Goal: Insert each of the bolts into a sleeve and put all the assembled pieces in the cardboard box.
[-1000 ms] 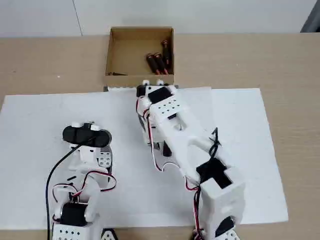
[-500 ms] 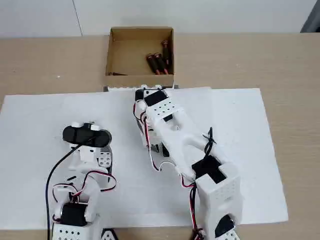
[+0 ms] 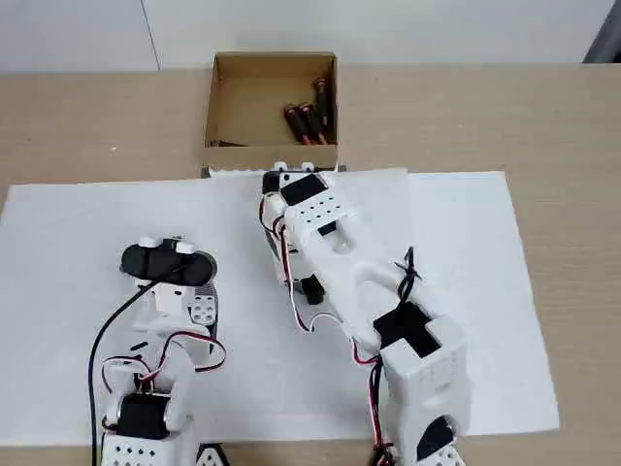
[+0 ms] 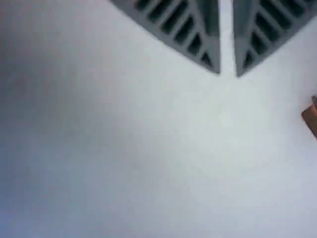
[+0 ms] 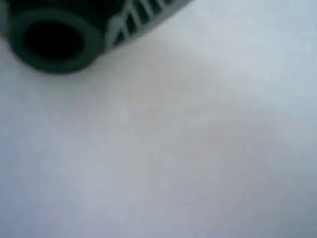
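1. Where the white paper (image 3: pixel 78 252) is spread over the wooden table (image 3: pixel 97 116), the left arm (image 3: pixel 160 320) is seen folded up over its left part, well apart from the box.
2. The left gripper (image 4: pixel 227 73) is held right over bare paper. The tips are pulled together with just a sliver between them, and nothing's gripped.
3. Further along, at the paper's far edge, the cardboard box (image 3: pixel 272 155) is found, with three assembled pieces (image 3: pixel 309 118) already laid in its right half.
4. The right arm (image 3: pixel 369 282) is stretched from the near right toward the box, its far end just short of the front wall.
5. A dark sleeve (image 5: pixel 52 42), open end facing the camera, is seen just beside the ribbed right gripper (image 5: pixel 130 21). Whether it's clamped or loose can't be told tbh.
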Robot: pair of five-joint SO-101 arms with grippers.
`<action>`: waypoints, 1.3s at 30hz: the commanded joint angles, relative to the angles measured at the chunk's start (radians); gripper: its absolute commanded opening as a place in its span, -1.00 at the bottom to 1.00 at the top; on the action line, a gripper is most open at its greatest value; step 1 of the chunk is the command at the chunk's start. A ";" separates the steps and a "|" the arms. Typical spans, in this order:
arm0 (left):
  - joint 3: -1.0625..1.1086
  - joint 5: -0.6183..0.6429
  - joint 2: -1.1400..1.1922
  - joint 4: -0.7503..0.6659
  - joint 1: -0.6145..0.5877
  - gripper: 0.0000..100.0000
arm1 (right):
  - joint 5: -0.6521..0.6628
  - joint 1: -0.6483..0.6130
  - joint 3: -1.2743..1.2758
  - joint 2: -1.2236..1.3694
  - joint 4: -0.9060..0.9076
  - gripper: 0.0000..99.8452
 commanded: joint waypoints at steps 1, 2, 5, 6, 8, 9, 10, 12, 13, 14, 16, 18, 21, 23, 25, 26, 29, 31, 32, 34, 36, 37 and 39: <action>-0.005 -0.002 -0.009 0.003 -0.009 -0.99 | 0.000 -0.004 -0.011 -0.176 -0.018 -0.99; -0.005 -0.002 -0.009 0.003 -0.009 -0.99 | 0.000 -0.004 -0.011 -0.214 -0.012 -0.99; -0.005 -0.006 -0.009 0.003 -0.003 -0.99 | 0.041 -0.005 -0.011 -0.323 0.033 -0.99; -0.005 -0.008 -0.009 0.003 -0.003 -0.99 | 0.051 -0.004 -0.011 -0.358 0.047 -0.99; -0.005 -0.008 -0.009 0.003 -0.003 -0.99 | 0.054 -0.001 -0.011 -0.430 0.082 -0.99; -0.005 -0.008 -0.009 0.003 -0.005 -0.99 | 0.054 0.001 -0.011 -0.466 0.102 -0.99; -0.005 -0.008 -0.009 0.003 -0.005 -0.99 | 0.054 0.002 -0.011 -0.501 0.120 -0.99; -0.005 -0.008 -0.009 0.003 -0.005 -0.99 | 0.054 0.013 -0.011 -0.568 0.151 -0.99; -0.005 -0.008 -0.009 0.003 -0.005 -0.99 | 0.054 0.024 -0.009 -0.604 0.166 -0.99; -0.005 -0.008 -0.009 0.003 -0.005 -0.99 | 0.054 0.039 -0.006 -0.641 0.177 -0.99; -0.008 -0.008 -0.006 0.008 -0.008 -0.99 | 0.054 0.079 -0.003 -0.716 0.194 -0.99; -0.016 -0.023 -0.006 0.038 -0.009 -0.99 | 0.057 0.133 0.005 -0.792 0.196 -0.99; -0.051 -0.091 -0.005 0.091 -0.017 -0.99 | 0.103 0.197 0.086 -0.909 0.194 -0.99; -0.090 -0.112 -0.005 0.118 -0.060 -0.99 | 0.126 0.231 0.166 -0.995 0.188 -0.99; -0.139 -0.129 -0.005 0.144 -0.109 -0.99 | 0.133 0.260 0.242 -1.086 0.182 -0.99; -0.165 -0.144 -0.003 0.163 -0.127 -0.99 | 0.133 0.271 0.285 -1.130 0.171 -0.99; -0.243 -0.181 -0.003 0.222 -0.160 -0.99 | 0.133 0.300 0.420 -1.248 0.117 -0.99; -0.297 -0.184 -0.003 0.262 -0.169 -0.99 | 0.133 0.308 0.506 -1.319 0.071 -0.99; -0.321 -0.184 0.000 0.281 -0.169 -0.99 | 0.133 0.309 0.542 -1.349 0.050 -0.99; -0.374 -0.184 0.031 0.307 -0.169 -0.99 | 0.133 0.308 0.605 -1.406 0.018 -0.99; -0.433 -0.184 0.104 0.307 -0.183 -0.99 | 0.133 0.308 0.655 -1.448 -0.001 -0.99; -0.473 -0.184 0.155 0.304 -0.192 -0.98 | 0.133 0.308 0.678 -1.465 -0.004 -0.99; -0.565 -0.180 0.281 0.296 -0.201 -0.98 | 0.133 0.309 0.724 -1.497 -0.018 -0.99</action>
